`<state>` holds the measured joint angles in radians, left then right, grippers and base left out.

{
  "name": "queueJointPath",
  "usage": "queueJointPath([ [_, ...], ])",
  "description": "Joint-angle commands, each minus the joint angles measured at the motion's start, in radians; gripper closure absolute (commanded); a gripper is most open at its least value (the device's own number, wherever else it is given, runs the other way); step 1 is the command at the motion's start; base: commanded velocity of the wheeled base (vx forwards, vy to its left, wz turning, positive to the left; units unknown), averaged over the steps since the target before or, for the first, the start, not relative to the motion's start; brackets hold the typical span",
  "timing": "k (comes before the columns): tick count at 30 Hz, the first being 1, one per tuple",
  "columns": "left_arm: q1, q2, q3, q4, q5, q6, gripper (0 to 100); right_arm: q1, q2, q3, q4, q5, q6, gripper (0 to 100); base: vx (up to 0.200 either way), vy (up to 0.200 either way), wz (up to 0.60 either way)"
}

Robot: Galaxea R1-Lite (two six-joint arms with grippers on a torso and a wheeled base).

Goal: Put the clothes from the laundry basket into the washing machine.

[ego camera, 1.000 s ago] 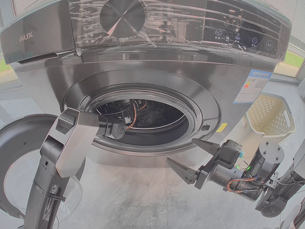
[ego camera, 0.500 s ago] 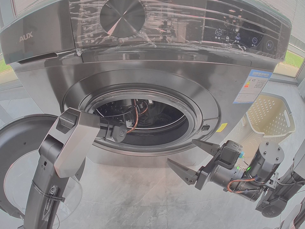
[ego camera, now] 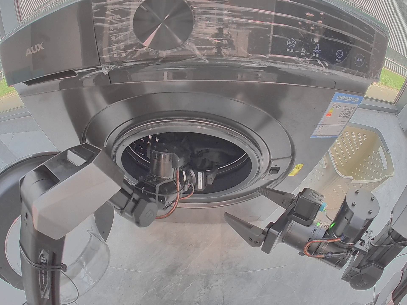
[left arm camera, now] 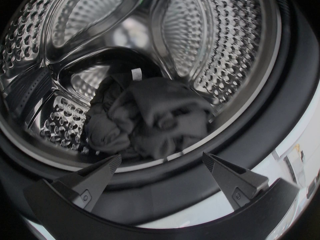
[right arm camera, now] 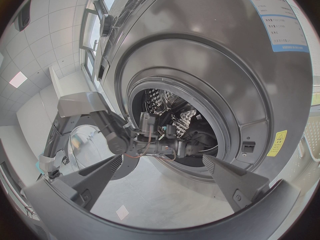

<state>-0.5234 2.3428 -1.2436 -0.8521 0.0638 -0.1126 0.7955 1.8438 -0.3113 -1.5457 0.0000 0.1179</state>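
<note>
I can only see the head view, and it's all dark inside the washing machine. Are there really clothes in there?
Observer: Yes. The left wrist view shows a heap of dark clothes lying low in the shiny drum.
Operator: Is the left pincer holding any of them?
Observer: No. The left pincer is open and empty, at the mouth of the drum, apart from the heap.
Operator: Is everything in the heap dark?
Observer: Nearly. A small white tag sticks out at the far edge of the heap.
</note>
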Motion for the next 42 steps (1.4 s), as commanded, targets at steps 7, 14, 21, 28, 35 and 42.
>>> queueJointPath([
  [7,-0.069,-0.207,0.372,-0.131,-0.019,0.059,0,0.004,0.0,0.004,-0.001,-0.002,0.0,0,0.0,0.0,0.0],
  [14,-0.104,-0.315,0.547,-0.165,-0.076,0.06,0,0.004,-0.002,0.004,-0.001,-0.002,0.013,0,0.0,0.0,0.0],
  [21,-0.224,-0.511,0.786,-0.24,-0.082,0.036,0,-0.002,-0.06,0.098,-0.001,-0.006,0.0,0,0.0,0.0,0.0],
  [28,-0.333,-0.714,0.986,-0.393,0.017,-0.013,0,-0.039,-0.195,0.238,-0.001,-0.055,-0.006,0,0.0,0.0,0.0],
  [35,-0.342,-0.948,1.142,-0.397,0.102,-0.007,0,-0.107,-0.328,0.311,0.029,-0.114,-0.004,0,-0.029,0.0,0.0],
  [42,-0.265,-1.122,1.234,-0.384,0.099,0.039,0,-0.157,-0.425,0.311,0.101,-0.152,-0.006,0,-0.2,0.0,0.0],
])
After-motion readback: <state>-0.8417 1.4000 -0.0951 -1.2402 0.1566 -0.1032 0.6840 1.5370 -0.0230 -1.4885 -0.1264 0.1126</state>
